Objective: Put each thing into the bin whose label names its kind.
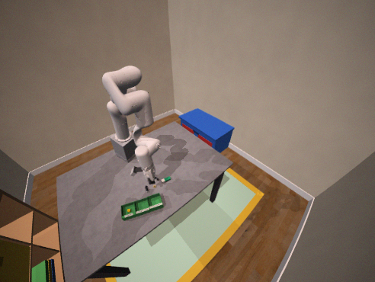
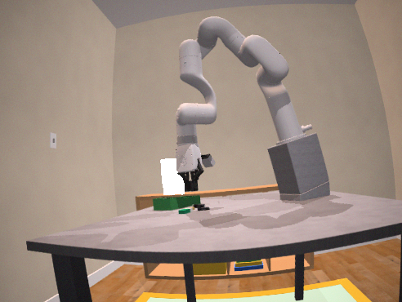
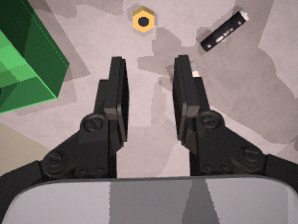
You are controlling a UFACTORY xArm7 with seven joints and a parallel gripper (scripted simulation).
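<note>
A green bin row (image 1: pixel 142 212) (image 2: pixel 165 204) (image 3: pixel 59 70) has three compartments; its white labels are too small to read. A yellow die (image 1: pixel 129 209) lies in the left compartment in the top view. A yellow nut (image 1: pixel 154 186) (image 3: pixel 143 21) lies on the table. A dark cylinder (image 3: pixel 224 30) lies right of the nut in the wrist view. A dark piece (image 1: pixel 146 188) lies near the bins in the top view. A green and white block (image 1: pixel 166 179) (image 2: pixel 185 210) lies near them. My gripper (image 1: pixel 152 182) (image 2: pixel 191 190) (image 3: pixel 150 74) is partly open and empty, above the table beside the nut.
The grey table (image 1: pixel 88 198) (image 2: pixel 135 233) carries the bins and the arm's base (image 1: pixel 123 148) (image 2: pixel 300 167). A blue cabinet (image 1: pixel 207 123) stands beyond the table. A wooden shelf (image 1: pixel 46 219) stands beside the table at the lower left of the top view.
</note>
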